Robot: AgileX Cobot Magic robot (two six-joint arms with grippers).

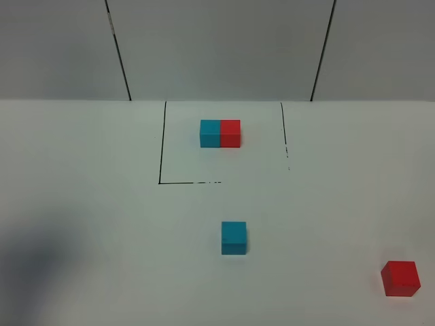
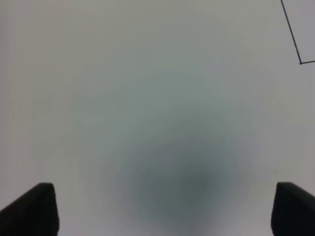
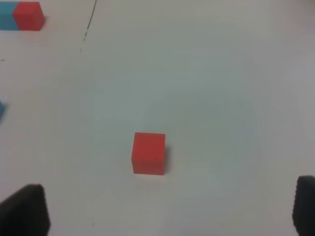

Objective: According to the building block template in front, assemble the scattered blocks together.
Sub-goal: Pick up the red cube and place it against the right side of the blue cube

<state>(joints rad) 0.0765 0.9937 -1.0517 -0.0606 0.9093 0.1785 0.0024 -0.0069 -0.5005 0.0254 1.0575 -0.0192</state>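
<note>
The template (image 1: 220,133), a joined cyan-left, red-right bar, sits inside a black-outlined square at the table's far middle; it also shows in the right wrist view (image 3: 22,15). The loose cyan cube (image 1: 234,238) lies at the middle front. The loose red cube (image 1: 400,278) lies at the front right, and shows in the right wrist view (image 3: 148,153). My right gripper (image 3: 170,211) is open above the table, with the red cube ahead of its fingers (image 3: 27,206). My left gripper (image 2: 165,211) is open over bare table, fingers (image 2: 34,209) apart. Neither arm shows in the high view.
A black-line square outline (image 1: 162,146) marks the template's area; its corner shows in the left wrist view (image 2: 300,62). Grey wall panels (image 1: 217,47) stand behind the white table. A dark shadow lies on the table's front left (image 1: 41,272).
</note>
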